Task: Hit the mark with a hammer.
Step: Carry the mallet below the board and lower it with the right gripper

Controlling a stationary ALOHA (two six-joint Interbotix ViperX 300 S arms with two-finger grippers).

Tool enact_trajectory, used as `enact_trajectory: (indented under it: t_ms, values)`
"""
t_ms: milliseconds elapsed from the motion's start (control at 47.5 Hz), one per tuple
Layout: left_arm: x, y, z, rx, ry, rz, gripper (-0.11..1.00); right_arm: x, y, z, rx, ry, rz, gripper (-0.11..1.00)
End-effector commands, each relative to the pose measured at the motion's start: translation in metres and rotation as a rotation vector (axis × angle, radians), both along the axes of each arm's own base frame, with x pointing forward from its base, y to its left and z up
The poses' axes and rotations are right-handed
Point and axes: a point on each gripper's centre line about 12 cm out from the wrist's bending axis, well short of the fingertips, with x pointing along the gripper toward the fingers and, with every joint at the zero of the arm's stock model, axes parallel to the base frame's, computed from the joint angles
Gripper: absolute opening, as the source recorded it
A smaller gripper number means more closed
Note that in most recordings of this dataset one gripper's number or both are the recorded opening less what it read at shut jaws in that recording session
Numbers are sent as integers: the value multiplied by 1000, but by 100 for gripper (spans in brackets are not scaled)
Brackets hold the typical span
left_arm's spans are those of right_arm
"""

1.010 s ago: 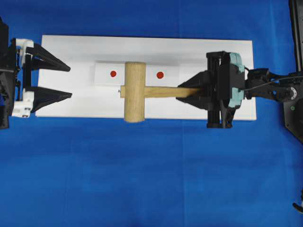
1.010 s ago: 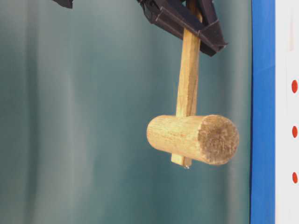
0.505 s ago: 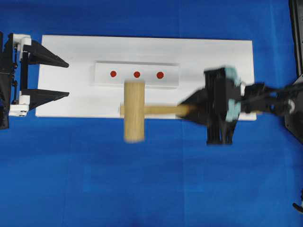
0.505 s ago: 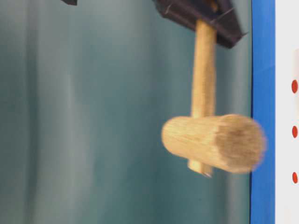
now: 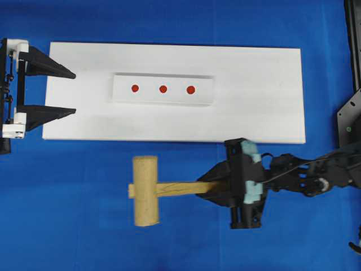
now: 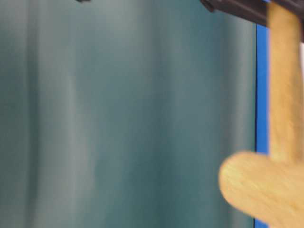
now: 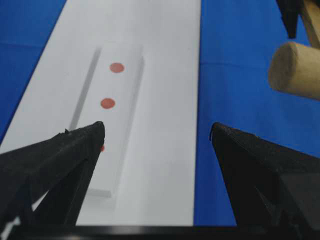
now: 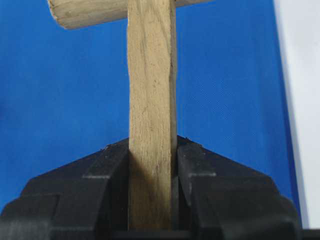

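The hammer (image 5: 145, 190), a light-tan wooden mallet, hangs over the blue cloth in front of the white board (image 5: 259, 84). My right gripper (image 5: 211, 188) is shut on its handle (image 8: 151, 100); the head also shows in the left wrist view (image 7: 296, 70) and blurred in the table-level view (image 6: 263, 185). Three red marks sit on a raised white strip (image 5: 163, 99): left (image 5: 135, 88), middle (image 5: 163, 88), right (image 5: 190, 89). My left gripper (image 5: 72, 92) is open and empty at the board's left end, also in the left wrist view (image 7: 157, 131).
The blue cloth (image 5: 84, 226) covers the table around the board. The right arm (image 5: 316, 175) stretches in from the right edge. A black frame (image 5: 352, 124) stands at the far right.
My right gripper has swung the hammer from over the middle mark off the board towards the front, out over the blue cloth. My left gripper has drawn back slightly to the left.
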Motion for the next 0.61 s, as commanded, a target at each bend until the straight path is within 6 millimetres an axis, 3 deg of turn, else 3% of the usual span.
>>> enact_trajectory:
  t_ms: [0,442,589]
  values:
    - [2,1,5,3,-18,3,84,14,2,16,5,-53,-12,8]
    - [2,1,6,1,-34,4,84,64,8,5,13,-40,-21,8]
    - [2,1,7,6,-38,3,84,71,12,-1,17,-28,-14,8]
